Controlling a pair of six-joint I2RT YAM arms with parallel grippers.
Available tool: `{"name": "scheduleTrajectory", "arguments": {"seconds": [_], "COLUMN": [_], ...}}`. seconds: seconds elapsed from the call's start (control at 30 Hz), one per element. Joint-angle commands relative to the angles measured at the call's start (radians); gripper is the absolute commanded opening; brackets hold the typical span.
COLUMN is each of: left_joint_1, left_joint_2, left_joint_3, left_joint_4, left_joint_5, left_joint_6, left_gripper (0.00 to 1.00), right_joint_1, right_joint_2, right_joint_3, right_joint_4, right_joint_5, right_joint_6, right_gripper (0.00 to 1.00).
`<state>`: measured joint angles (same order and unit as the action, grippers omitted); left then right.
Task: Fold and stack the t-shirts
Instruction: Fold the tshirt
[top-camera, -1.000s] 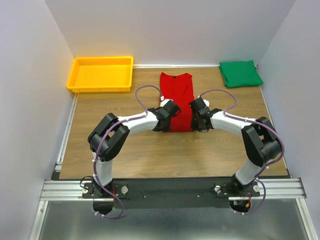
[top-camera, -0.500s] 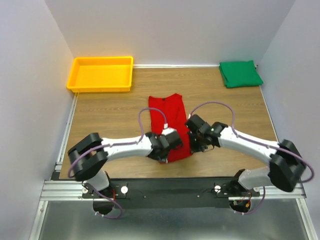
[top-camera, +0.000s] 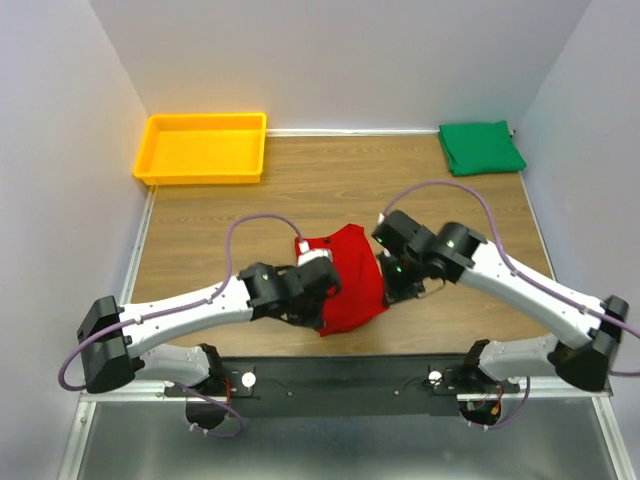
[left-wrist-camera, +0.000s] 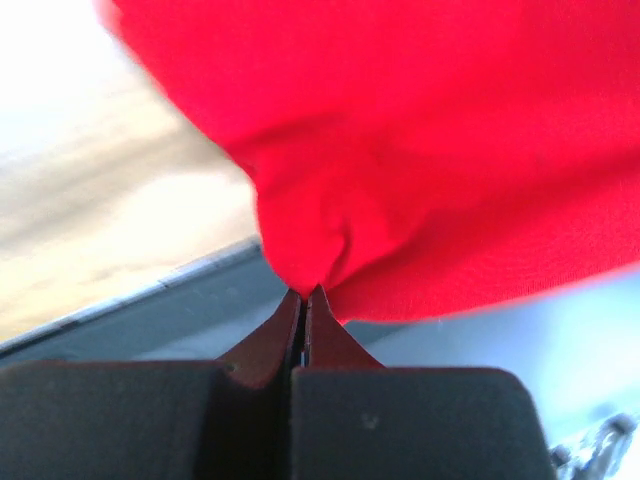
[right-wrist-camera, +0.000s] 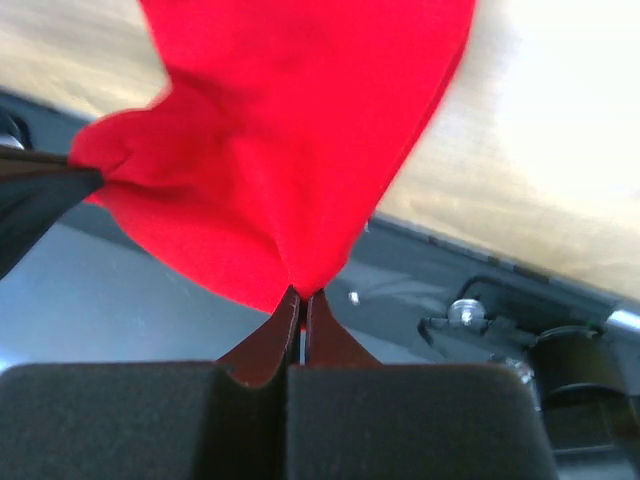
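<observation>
The red t-shirt (top-camera: 352, 278) hangs bunched between my two grippers near the table's front edge, its far part trailing on the wood. My left gripper (top-camera: 322, 300) is shut on its left near corner, and the cloth (left-wrist-camera: 420, 150) fills the left wrist view above the pinched tips (left-wrist-camera: 305, 293). My right gripper (top-camera: 386, 293) is shut on the right near corner, where red cloth (right-wrist-camera: 300, 130) rises from the closed tips (right-wrist-camera: 302, 296). The green t-shirt (top-camera: 482, 147) lies folded at the far right corner, away from both arms.
A yellow tray (top-camera: 205, 150) stands at the far left corner. The black base rail (top-camera: 340, 375) runs along the near edge just below the held shirt. White walls close in the left, back and right sides.
Both grippers have pulled the red t-shirt from the table's middle back toward the near edge and lifted its near end. The shirt went from lying flat to bunched. The left gripper has closed on the shirt.
</observation>
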<state>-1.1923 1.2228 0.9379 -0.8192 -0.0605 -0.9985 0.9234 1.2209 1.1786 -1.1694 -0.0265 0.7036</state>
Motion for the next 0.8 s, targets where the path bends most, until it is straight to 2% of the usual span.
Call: {"name": "scheduleTrajectory", "arguments": {"seconds": [0.0, 0.37, 0.77], "left_joint_1": [0.127, 0.352, 0.572], "left_joint_2": [-0.029, 0.003, 0.112], "left_joint_3": [0.091, 0.242, 0.257], "left_joint_4": [-0.054, 0.046, 0.209], "left_joint_5": [-0.056, 0.01, 0.206], "left_joint_6": [0.087, 0.268, 0.4], "left_gripper": [0.0, 0.0, 0.0], "right_joint_1": [-0.012, -0.17, -0.296], "right_joint_2": [0.156, 0.388, 0.584], "right_joint_3": [0.22, 0.62, 0.806], "right_joint_4": [-0.088, -0.156, -0.154], "right_joint_5": [0.109, 0.085, -0.019], "right_joint_6": [-0.084, -0.283, -0.392], "right_gripper": [0.01, 0.01, 0.01]}}
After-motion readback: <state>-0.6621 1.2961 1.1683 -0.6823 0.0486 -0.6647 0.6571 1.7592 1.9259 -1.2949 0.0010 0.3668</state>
